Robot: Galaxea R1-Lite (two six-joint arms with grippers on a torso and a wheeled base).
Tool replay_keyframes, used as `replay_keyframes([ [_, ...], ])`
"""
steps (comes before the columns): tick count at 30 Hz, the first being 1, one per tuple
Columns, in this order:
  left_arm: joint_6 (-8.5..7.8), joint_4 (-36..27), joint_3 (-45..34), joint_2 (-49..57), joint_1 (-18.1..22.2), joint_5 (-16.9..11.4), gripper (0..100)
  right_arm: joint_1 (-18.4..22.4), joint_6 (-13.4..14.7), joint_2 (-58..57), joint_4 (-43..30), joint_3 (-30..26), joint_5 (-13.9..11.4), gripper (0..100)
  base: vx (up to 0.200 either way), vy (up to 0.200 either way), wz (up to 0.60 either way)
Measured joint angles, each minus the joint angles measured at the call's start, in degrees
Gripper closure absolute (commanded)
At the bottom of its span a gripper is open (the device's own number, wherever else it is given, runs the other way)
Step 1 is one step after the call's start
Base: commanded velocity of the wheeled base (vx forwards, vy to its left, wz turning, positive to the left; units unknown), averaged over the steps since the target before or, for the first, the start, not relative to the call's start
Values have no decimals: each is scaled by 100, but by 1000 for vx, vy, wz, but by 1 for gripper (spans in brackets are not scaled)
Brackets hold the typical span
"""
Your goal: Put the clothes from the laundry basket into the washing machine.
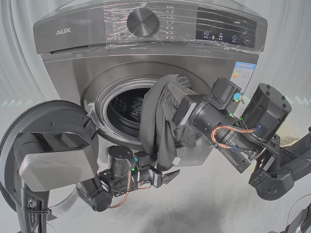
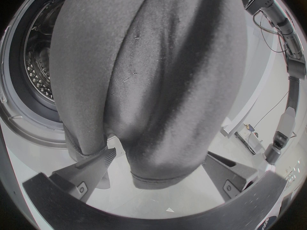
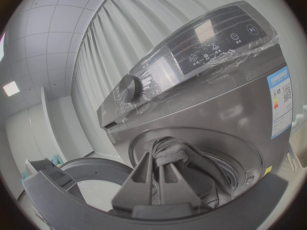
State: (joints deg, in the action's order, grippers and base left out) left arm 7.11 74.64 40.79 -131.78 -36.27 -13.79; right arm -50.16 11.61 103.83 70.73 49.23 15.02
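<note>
Loading step: right claw (image 3: 156, 158) clamped on dark garment (image 1: 158, 123) hanging at washer (image 1: 81, 65) mouth, left claw (image 1: 173, 174) open beneath; next likely close left claw on its hanging end.

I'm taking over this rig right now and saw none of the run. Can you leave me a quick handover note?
Right gripper: shut on the dark grey garment, held up before the washing machine's open mouth.
Left gripper: open, low, by the garment's hanging end, not clamping it.
Door: swung open to the robot's left.
Done: garment lifted to the opening; something dark seems to lie in the drum already.
Left: close the left gripper on the hanging end, then push the garment in and release it; whether more clothes wait cannot be seen.
</note>
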Motion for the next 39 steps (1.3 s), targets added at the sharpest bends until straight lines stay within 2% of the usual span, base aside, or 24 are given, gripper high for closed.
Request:
replay_keyframes([
  [5,-35,11,52,-52,7,233,0,4,-12,0,62,-17,0,100,0,0,0],
  [6,-38,21,59,-57,17,246,100,4,-12,0,66,-20,0,100,0,0,0],
  [25,-40,522,-273,5,27,235,100,56,-17,0,71,-83,0,100,0,0,0],
  [30,-51,813,-912,293,-20,172,100,138,-22,4,54,-163,-5,100,0,0,0],
  [39,-71,1291,-2428,1460,-69,-60,100,461,-34,166,60,-660,-73,100,0,0,0],
])
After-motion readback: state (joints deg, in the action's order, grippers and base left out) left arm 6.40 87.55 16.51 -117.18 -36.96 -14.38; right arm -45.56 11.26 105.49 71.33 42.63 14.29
